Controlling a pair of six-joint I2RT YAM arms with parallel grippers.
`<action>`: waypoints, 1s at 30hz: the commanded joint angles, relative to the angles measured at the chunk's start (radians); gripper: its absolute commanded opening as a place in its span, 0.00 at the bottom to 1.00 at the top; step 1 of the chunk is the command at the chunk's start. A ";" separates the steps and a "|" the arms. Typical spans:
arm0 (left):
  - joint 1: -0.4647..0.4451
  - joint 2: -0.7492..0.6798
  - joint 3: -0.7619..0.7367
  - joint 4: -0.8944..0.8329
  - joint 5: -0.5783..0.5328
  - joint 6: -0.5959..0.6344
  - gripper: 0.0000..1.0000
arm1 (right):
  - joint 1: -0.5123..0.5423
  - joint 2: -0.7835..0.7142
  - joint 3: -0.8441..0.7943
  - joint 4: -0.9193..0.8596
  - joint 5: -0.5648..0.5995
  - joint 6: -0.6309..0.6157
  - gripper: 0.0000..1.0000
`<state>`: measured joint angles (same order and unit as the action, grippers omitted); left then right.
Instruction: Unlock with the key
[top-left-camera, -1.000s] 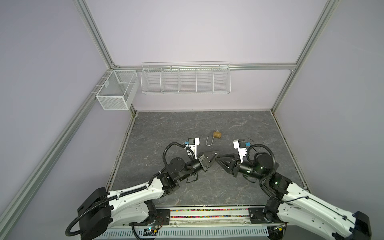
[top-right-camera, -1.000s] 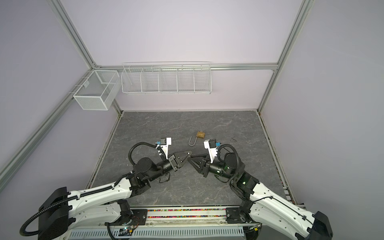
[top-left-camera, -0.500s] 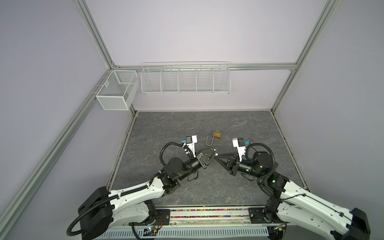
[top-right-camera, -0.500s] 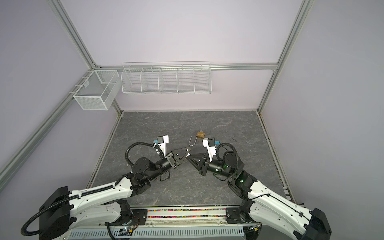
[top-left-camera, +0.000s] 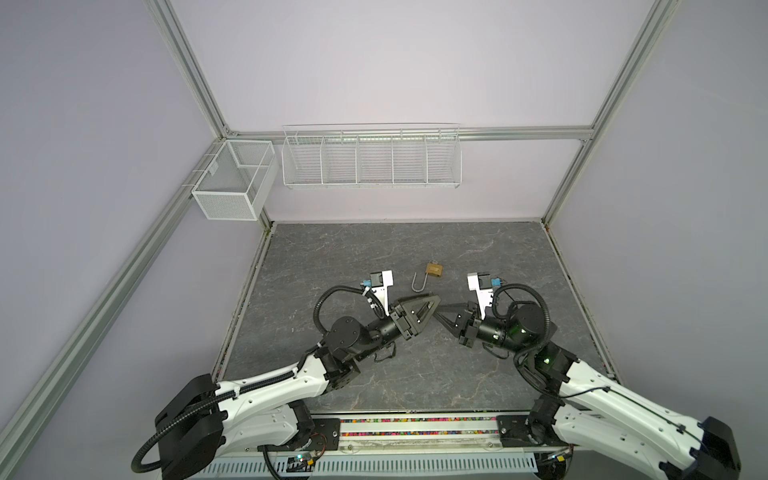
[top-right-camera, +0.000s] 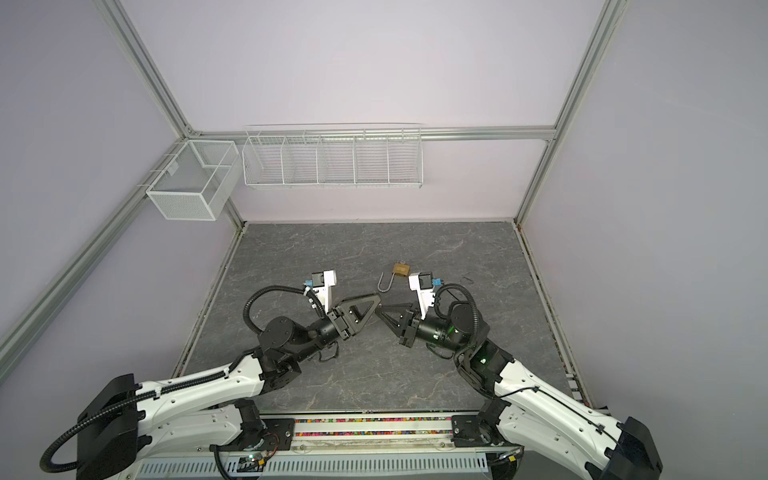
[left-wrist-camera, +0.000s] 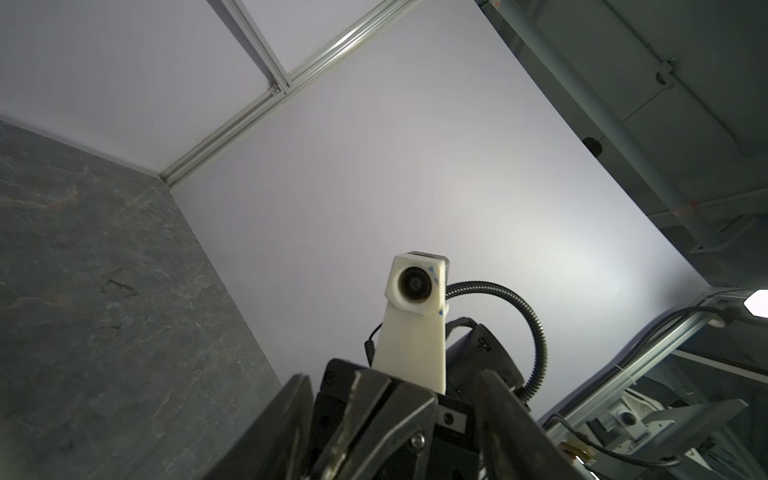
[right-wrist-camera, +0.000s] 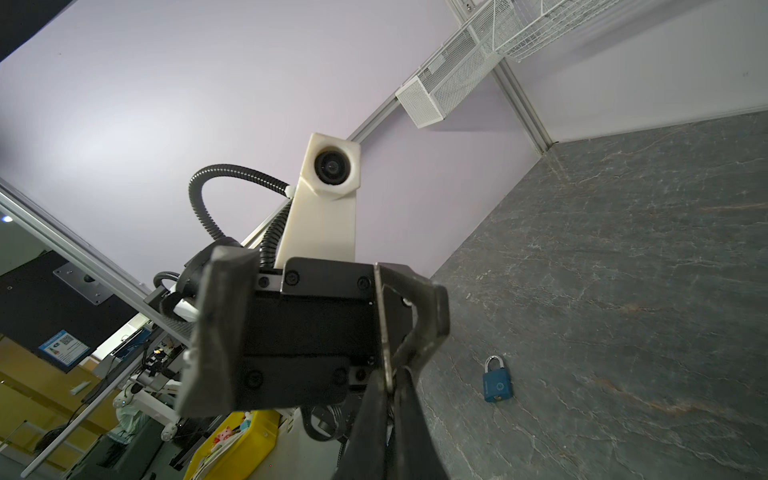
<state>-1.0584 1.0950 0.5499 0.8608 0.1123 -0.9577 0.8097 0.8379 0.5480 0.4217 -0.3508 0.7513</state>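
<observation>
Two padlocks show: brass padlock (top-left-camera: 434, 270), on tabletop (top-left-camera: 374, 249) toward back edge, has shackle (top-left-camera: 416, 281) swung out; blue padlock (right-wrist-camera: 496, 380) (right wrist view only) looks shut. Prob. the key: thin metal strip (right-wrist-camera: 383, 324) pinched in right gripper (right-wrist-camera: 390, 399); left gripper (left-wrist-camera: 391, 380) gapes. Insertion & turn remain.

Left gripper (top-left-camera: 432, 305) opened; right gripper (top-left-camera: 441, 312) closed on key (right-wrist-camera: 384, 332).

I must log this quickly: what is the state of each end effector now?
Left end effector: open, empty.
Right end effector: closed, holding the key.
</observation>
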 joint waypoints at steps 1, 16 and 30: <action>-0.006 -0.045 -0.017 -0.077 -0.005 0.028 0.81 | -0.006 -0.010 0.017 -0.051 0.020 -0.017 0.06; 0.059 -0.290 0.235 -1.406 -0.544 0.054 0.96 | -0.016 -0.111 0.127 -0.688 0.178 -0.258 0.06; 0.186 -0.181 0.188 -1.897 -0.405 -0.388 0.95 | -0.025 -0.045 0.016 -0.797 0.047 -0.334 0.06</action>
<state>-0.8776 0.9169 0.7742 -0.9592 -0.3271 -1.2297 0.7883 0.7891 0.5716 -0.3820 -0.2470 0.4500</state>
